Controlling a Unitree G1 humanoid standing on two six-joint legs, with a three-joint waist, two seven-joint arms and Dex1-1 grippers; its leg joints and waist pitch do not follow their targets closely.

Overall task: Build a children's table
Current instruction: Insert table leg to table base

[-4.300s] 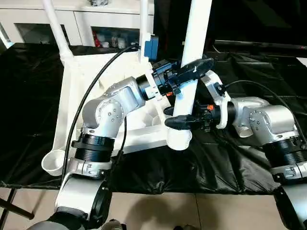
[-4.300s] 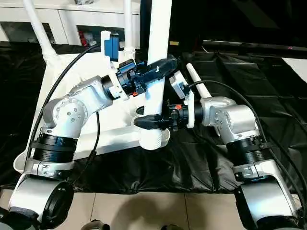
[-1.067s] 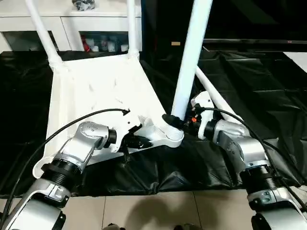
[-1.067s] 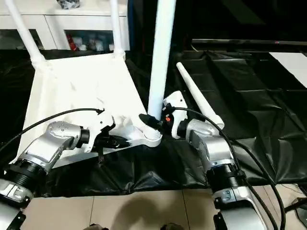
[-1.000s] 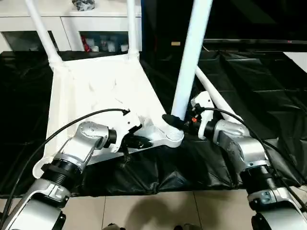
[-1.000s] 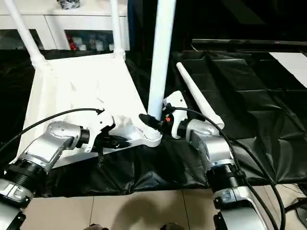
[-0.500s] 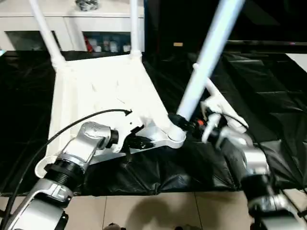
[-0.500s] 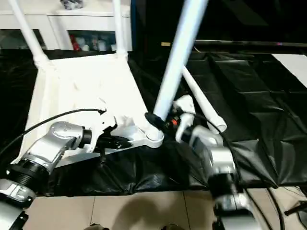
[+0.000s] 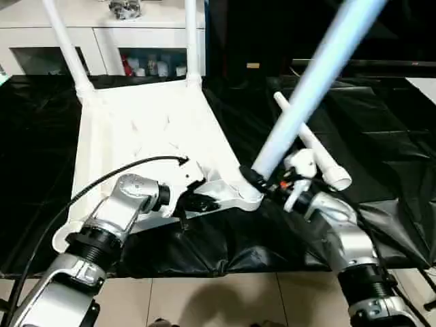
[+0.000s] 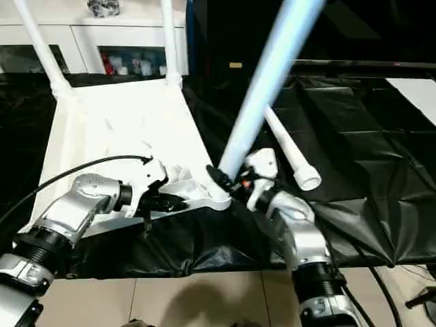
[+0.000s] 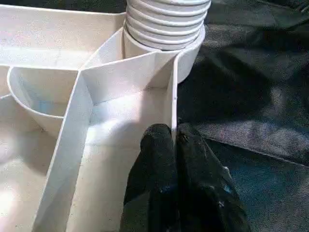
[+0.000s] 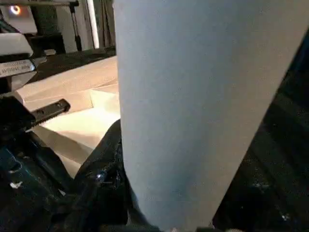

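The children's table's white tabletop [image 9: 136, 129] lies underside up on black cloth. Two legs [image 9: 65, 48] [image 9: 191, 41] stand upright in its far corners. A third leg [image 9: 306, 88] rises from the near right corner socket [image 9: 246, 197], leaning steeply to the right. My right gripper [image 9: 262, 182] is shut around that leg just above the socket, and one black finger [image 12: 104, 159] shows beside the tube. My left gripper [image 9: 197, 203] is shut on the tabletop's thin rim wall [image 11: 173, 111] next to the socket's ribbed collar [image 11: 166, 21]. A fourth leg [image 9: 310, 146] lies loose on the cloth to the right.
A white cabinet [image 9: 136, 34] with glass doors stands behind the tabletop. Wrinkled black cloth [image 9: 381, 136] covers the work surface out to the right. Tiled floor [image 9: 204, 300] shows past the cloth's near edge. A black cable [image 9: 102, 184] runs across the tabletop to my left arm.
The held leg has tipped from nearly upright to a steep lean to the right, with my right arm moving along. My left gripper has stayed on the rim.
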